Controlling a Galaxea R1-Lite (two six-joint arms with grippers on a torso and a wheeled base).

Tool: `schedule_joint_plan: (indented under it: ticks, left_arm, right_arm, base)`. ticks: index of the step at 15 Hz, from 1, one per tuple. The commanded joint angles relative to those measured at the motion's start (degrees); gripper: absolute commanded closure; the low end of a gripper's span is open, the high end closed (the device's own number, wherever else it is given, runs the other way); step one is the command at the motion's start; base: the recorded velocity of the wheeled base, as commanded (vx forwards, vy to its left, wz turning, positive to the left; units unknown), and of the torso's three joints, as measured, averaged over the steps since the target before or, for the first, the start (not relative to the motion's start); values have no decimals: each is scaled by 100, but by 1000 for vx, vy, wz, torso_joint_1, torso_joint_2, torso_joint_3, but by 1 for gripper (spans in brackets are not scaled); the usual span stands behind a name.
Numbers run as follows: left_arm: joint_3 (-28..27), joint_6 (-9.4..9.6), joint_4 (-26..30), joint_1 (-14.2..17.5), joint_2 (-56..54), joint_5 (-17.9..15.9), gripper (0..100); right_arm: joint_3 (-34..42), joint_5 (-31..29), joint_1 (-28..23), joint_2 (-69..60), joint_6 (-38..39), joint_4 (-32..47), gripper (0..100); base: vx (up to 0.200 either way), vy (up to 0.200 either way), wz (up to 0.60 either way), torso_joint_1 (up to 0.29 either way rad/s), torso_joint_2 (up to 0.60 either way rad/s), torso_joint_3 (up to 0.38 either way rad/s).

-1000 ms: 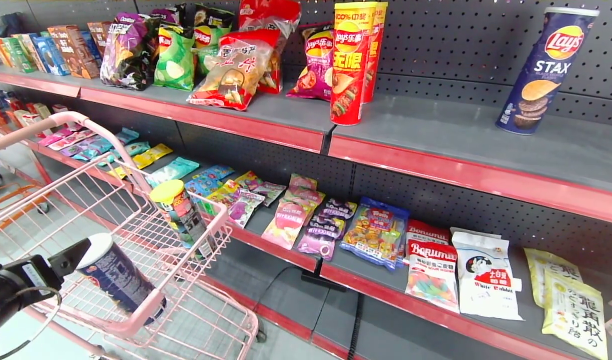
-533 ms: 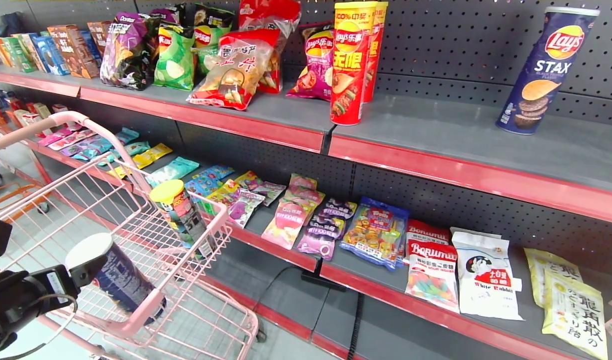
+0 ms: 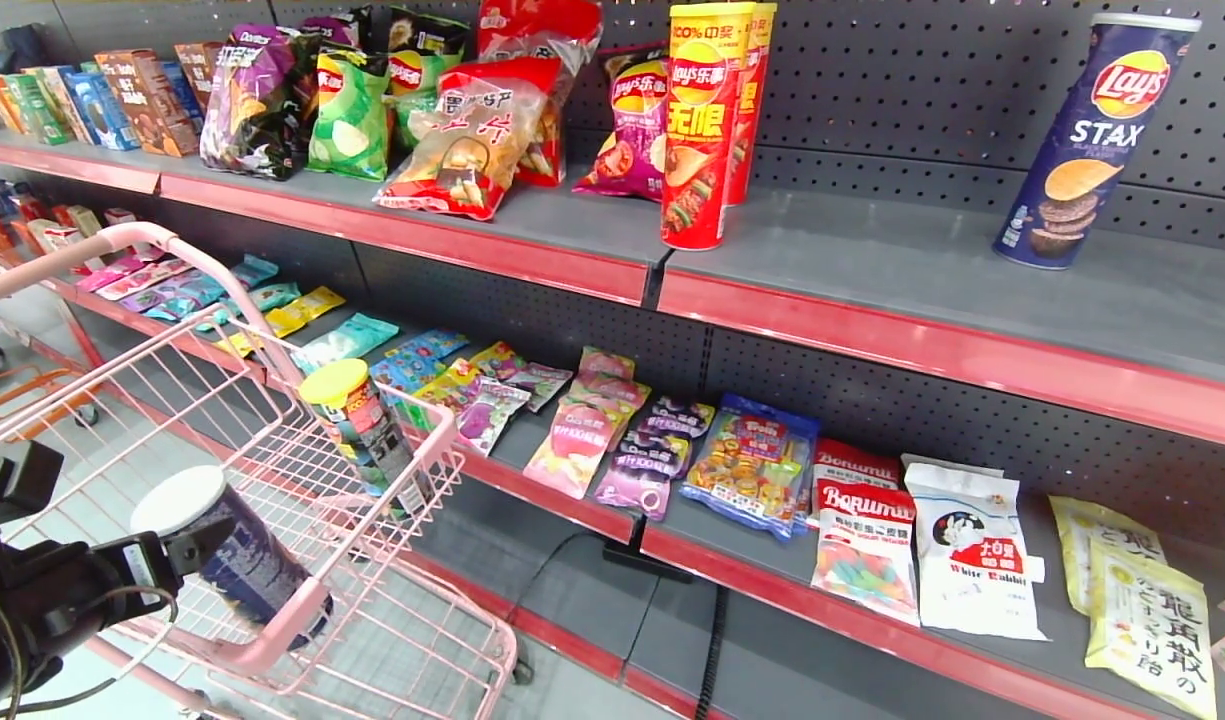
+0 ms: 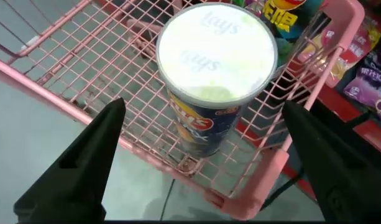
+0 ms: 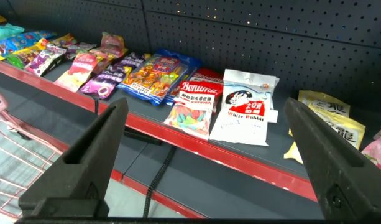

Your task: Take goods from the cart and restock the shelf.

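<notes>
Left tool (image 4: pixel 204 107) moved down, wide open, facing blue can (image 4: pixel 212 74).

Pretty clearly a shop aisle: grey shelves (image 3: pixel 872 255) edged in red are backed by pegboard (image 3: pixel 922 90), crisp bags (image 3: pixel 352 115) and tubes (image 3: pixel 697 130) are lined up on top, sweets packets (image 3: pixel 752 465) are laid out below, and a pink wire cart (image 3: pixel 262 655) is parked alongside.
</notes>
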Motion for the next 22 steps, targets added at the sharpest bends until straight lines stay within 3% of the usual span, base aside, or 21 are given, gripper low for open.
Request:
schedule_joint_plan:
  ticks: [1,11,13,17,19,20,22]
  left_arm:
    - [12,-4,-201,3,365,4,0]
    - [12,180,-1317,-235,1429,-84,0]
    - [38,295,-1405,-243,1543,-84,0]
    - [-23,330,-1431,-384,1710,-84,0]
    - [-14,339,-1827,-384,1991,-66,0]
    - [21,374,-2196,-384,2211,-49,100]
    - [144,567,-2697,-384,2475,-49,100]
  right_arm:
    - [1,2,0,5,0,0,0]
    - [1,2,0,5,0,0,0]
    - [1,2,0,5,0,0,0]
    - [1,11,0,5,0,0,0]
    - [10,11,0,5,0,0,0]
    - [1,11,0,5,9,0,0]
    - [10,11,0,5,9,0,0]
  base:
    - [0,0,0,0,0,0]
    - [0,0,0,0,0,0]
    - [0,0,0,0,0,0]
    - [0,0,0,0,0,0]
    - [0,0,0,0,0,0]
    - [0,0,0,0,0,0]
    - [0,0,0,0,0,0]
